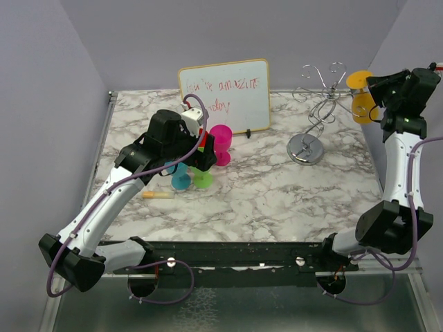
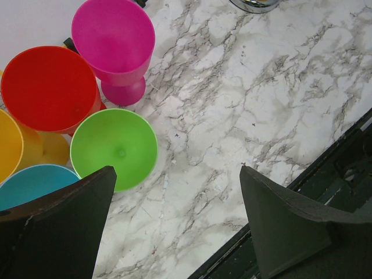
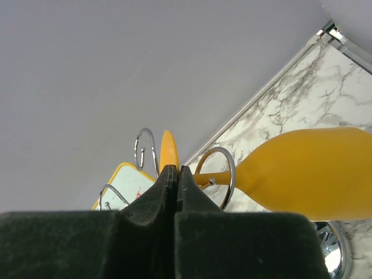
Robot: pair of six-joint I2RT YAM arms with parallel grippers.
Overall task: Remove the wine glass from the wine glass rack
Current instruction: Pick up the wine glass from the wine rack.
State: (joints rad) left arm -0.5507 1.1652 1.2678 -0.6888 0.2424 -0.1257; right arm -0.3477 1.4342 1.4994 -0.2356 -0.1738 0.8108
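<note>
The wine glass [image 1: 360, 104] is yellow and hangs bowl-down from a curled arm of the silver wire wine glass rack [image 1: 320, 104] at the back right. In the right wrist view its stem passes through a wire ring [image 3: 225, 174], with the bowl [image 3: 314, 174] to the right. My right gripper [image 3: 176, 168] is shut, and the glass's thin foot [image 3: 168, 148] rises edge-on from between its fingertips. My left gripper [image 2: 177, 221] hangs open over bare marble beside the coloured glasses, holding nothing.
Pink [image 2: 116, 40], red [image 2: 49, 87], green [image 2: 116, 145], blue and yellow plastic glasses stand together on the marble table [image 1: 277, 187] at centre left. A whiteboard [image 1: 225, 93] leans at the back. The rack's round shiny base [image 1: 306, 149] sits right of centre. Purple walls enclose the table.
</note>
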